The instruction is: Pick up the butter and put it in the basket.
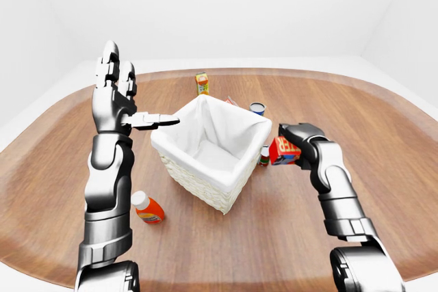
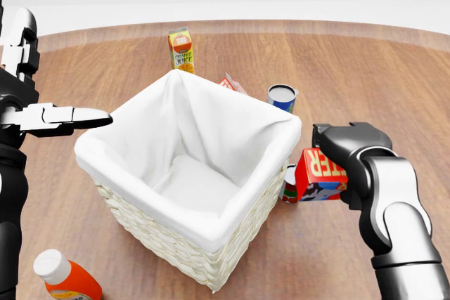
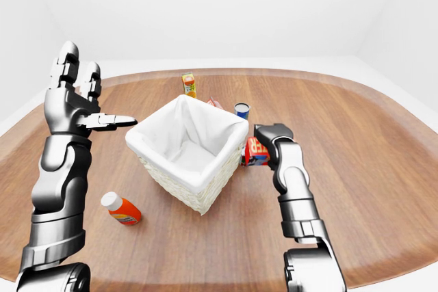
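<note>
The butter (image 2: 320, 173) is a red box with white letters, lifted off the wooden table just right of the basket. My right hand (image 2: 336, 154) is shut on it, fingers wrapped round its top and right side. The wicker basket (image 2: 151, 233) with a white cloth lining stands in the middle of the head view, nothing inside it. My left hand (image 2: 53, 114) is raised at the left of the basket, open, fingers spread and holding nothing.
A red-labelled can (image 2: 289, 186) stands by the basket's right corner, partly behind the butter. A blue can (image 2: 282, 97), a small red carton (image 2: 232, 83) and an orange juice carton (image 2: 181, 49) stand above the basket. An orange bottle (image 2: 63, 279) lies at the bottom left.
</note>
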### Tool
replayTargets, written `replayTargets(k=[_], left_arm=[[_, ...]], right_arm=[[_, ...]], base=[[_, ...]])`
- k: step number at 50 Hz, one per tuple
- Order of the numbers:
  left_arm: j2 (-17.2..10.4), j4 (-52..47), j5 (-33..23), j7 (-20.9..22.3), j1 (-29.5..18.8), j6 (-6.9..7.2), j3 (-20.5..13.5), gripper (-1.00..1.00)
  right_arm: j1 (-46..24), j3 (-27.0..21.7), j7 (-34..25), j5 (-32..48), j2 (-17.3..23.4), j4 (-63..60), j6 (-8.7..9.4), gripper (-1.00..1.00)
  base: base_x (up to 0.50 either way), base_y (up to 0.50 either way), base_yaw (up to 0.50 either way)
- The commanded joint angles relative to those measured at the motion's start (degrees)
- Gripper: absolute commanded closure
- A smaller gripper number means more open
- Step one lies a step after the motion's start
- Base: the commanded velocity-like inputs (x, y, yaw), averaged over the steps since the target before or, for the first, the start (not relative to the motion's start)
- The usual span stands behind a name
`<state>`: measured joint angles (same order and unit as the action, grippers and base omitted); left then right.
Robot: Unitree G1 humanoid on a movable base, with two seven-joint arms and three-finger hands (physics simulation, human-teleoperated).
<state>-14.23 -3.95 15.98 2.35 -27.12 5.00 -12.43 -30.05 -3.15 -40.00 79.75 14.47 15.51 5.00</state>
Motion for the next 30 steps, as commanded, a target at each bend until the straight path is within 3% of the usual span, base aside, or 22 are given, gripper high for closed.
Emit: replayTargets(k=[1,13,30], left_arm=[[-0.1,0.1,0.2,-0.1,0.0,0.0,-0.1,-1.0],[-0.1,0.4,0.2,-0.2,0.1,0.0,-0.1,-1.0],[-0.3,2.2,0.4,0.0,0.1,0.0,-0.4,-1.0]], right_arm=[[-2.5,-0.7,0.0,0.8,0.6,-3.5,0.0,1.0],[-3.5,-1.4,0.0,1.3,0.6,-6.8,0.0,1.0],[-7.6,-1.0,2.0,-5.7,-0.3,-8.6,0.0,1.0]], base=[[0.0,0.0,0.0],[0.0,0.0,0.0],[0.0,0.0,0.0]])
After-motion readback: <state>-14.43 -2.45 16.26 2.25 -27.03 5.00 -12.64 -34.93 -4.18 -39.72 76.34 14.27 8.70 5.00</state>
